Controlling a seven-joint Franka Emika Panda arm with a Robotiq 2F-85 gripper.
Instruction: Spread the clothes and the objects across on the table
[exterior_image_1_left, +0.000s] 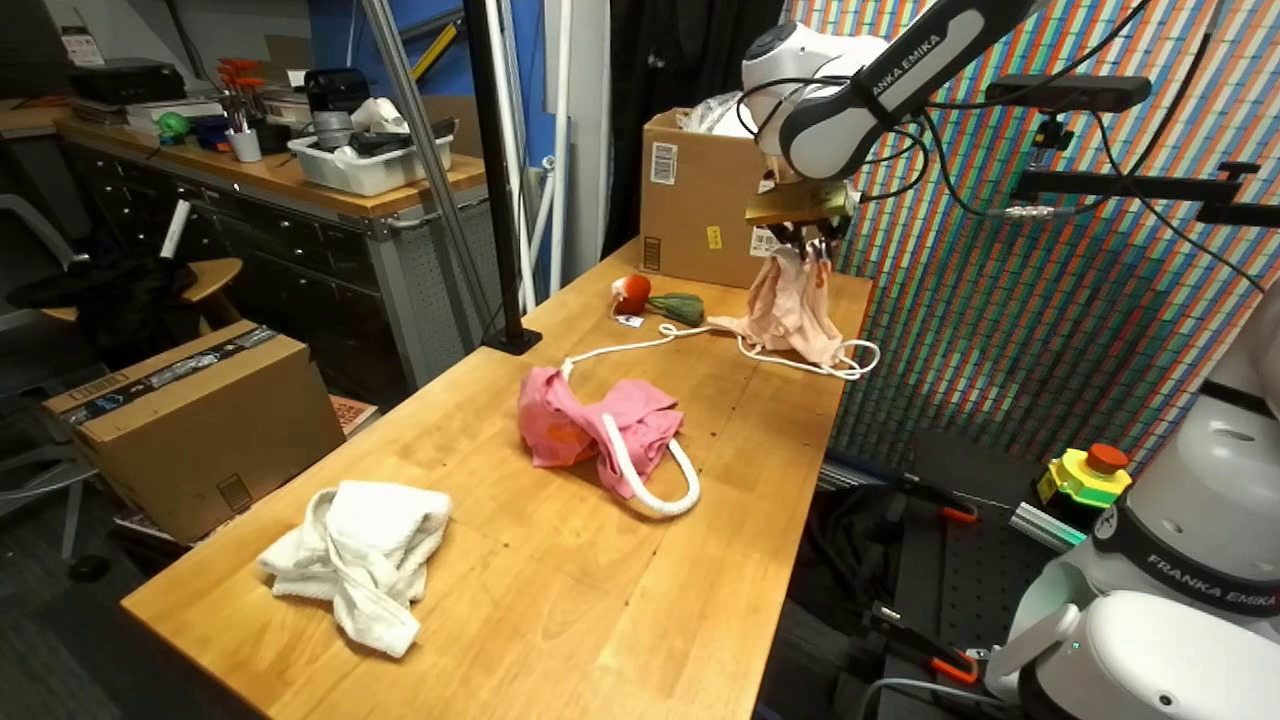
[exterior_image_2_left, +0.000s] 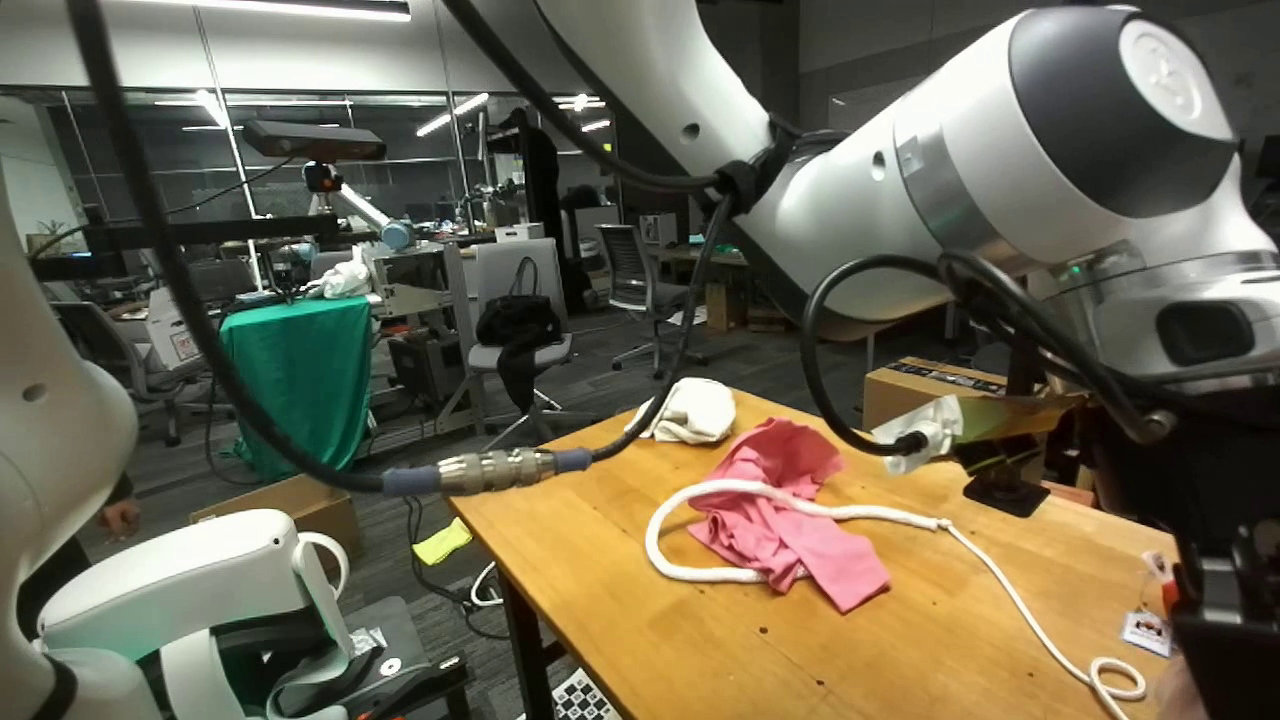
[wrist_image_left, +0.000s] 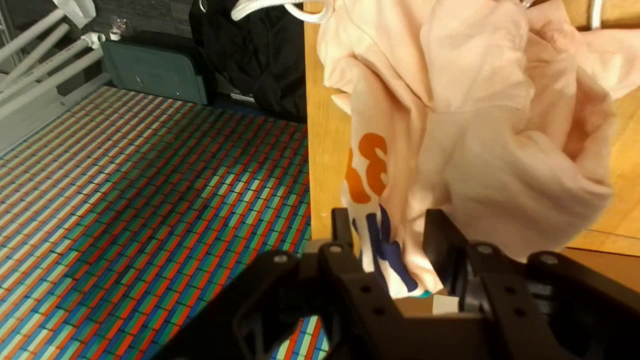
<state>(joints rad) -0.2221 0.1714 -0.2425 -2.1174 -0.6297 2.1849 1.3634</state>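
Note:
A peach cloth with an orange and navy print hangs at the far end of the wooden table, its lower folds on the surface. My gripper is around its raised corner; the fingers stand apart, with the cloth loose between them and table showing beside the one finger. Mid-table lies a crumpled pink cloth under a bent thick white rope. A cream towel sits near the opposite end. The thin white cord runs towards the peach cloth. A red item touches a green one.
Behind the peach cloth, a tall cardboard box stands on the table's far end. A black pole base is fixed at the long edge by the red item. Loose cables hang along the arm.

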